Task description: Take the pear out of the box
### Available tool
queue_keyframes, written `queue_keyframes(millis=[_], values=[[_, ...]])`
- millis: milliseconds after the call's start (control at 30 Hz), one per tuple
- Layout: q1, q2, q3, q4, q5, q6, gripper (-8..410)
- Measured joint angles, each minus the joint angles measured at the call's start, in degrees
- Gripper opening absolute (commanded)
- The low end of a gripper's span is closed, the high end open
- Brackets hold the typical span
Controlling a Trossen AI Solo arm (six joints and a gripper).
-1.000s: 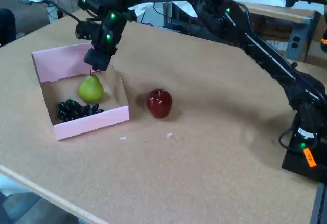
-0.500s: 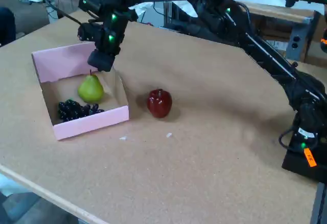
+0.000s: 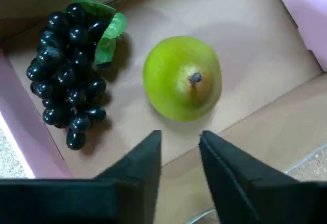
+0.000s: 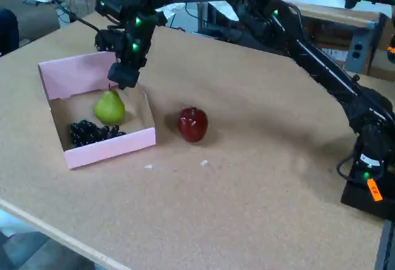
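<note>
A: Contents of the box point(image 4: 105, 151)?

B: Two things on the brown floor. The pear point(image 4: 110, 107), yellow-green, standing upright with the stem up, toward the taller pink flap. A cluster of dark grapes point(image 4: 92, 132) just beside it, nearer the low front wall in the fixed view. Hard to tell whether touching or a sliver apart there.

A: And from the wrist view?

B: Apart. The pear point(image 3: 182, 76) seen from above, stem in the middle, shadow around its base. The grapes point(image 3: 66, 73) to the left of it, with a green leaf point(image 3: 108, 32) at the top of the bunch. Bare cardboard between the two. Pink wall point(image 3: 28, 142) along the left edge, more pink at the top right corner.

A: State of the gripper point(image 3: 180, 139)?

B: Fingers parted, a narrow gap between the two black tips, nothing held. Hanging over the box, tips pointing down just short of the pear in the wrist view. In the fixed view, the gripper point(image 4: 124, 82) poised right above the stem, at the flap side.

A: Anything outside the box?

B: A shiny dark red apple point(image 4: 192, 124) on the table point(image 4: 247, 190), near the box's right wall but clear of it.
</note>
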Motion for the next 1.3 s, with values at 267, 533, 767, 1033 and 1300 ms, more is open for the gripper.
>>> queue_keyframes(millis=[267, 533, 767, 1033, 1300], values=[[0.02, 0.0, 0.0, 1.86, -0.15, -4.66, 223], [0.04, 0.0, 0.0, 4.59, -0.5, -10.1, 223], [0.09, 0.0, 0.0, 6.97, -1.97, -10.99, 223], [0.0, 0.0, 0.0, 7.32, -2.62, -12.13, 223], [-0.17, 0.74, -0.09, 8.33, -3.67, -12.15, 223]])
